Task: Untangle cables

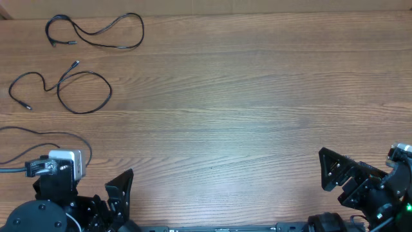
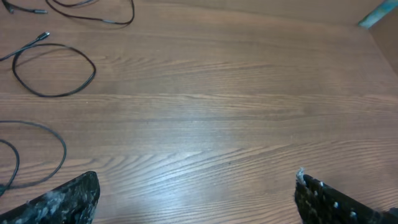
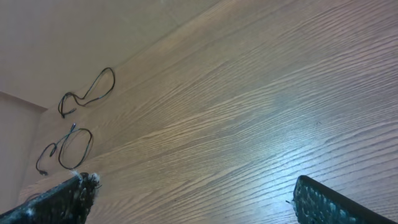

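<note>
Three thin black cables lie apart at the table's left. The first cable [image 1: 142, 32] is at the far left corner. The second cable [image 1: 110, 90] forms a loop below it. The third cable [image 1: 64, 133] curves beside my left arm and runs off the left edge. They also show in the left wrist view: first [image 2: 106, 20], second [image 2: 93, 68], third [image 2: 64, 149]. The right wrist view shows the first [image 3: 114, 78] and second [image 3: 91, 140] far off. My left gripper [image 1: 116, 190] [image 2: 196, 193] and right gripper [image 1: 341, 177] [image 3: 193, 186] are open and empty, near the front edge.
A thicker black cable [image 1: 13, 169] runs to the white camera block [image 1: 64, 161] on my left arm. The wooden table [image 1: 244, 96] stretches between the arms. A pale wall [image 3: 74, 37] lies beyond the far edge.
</note>
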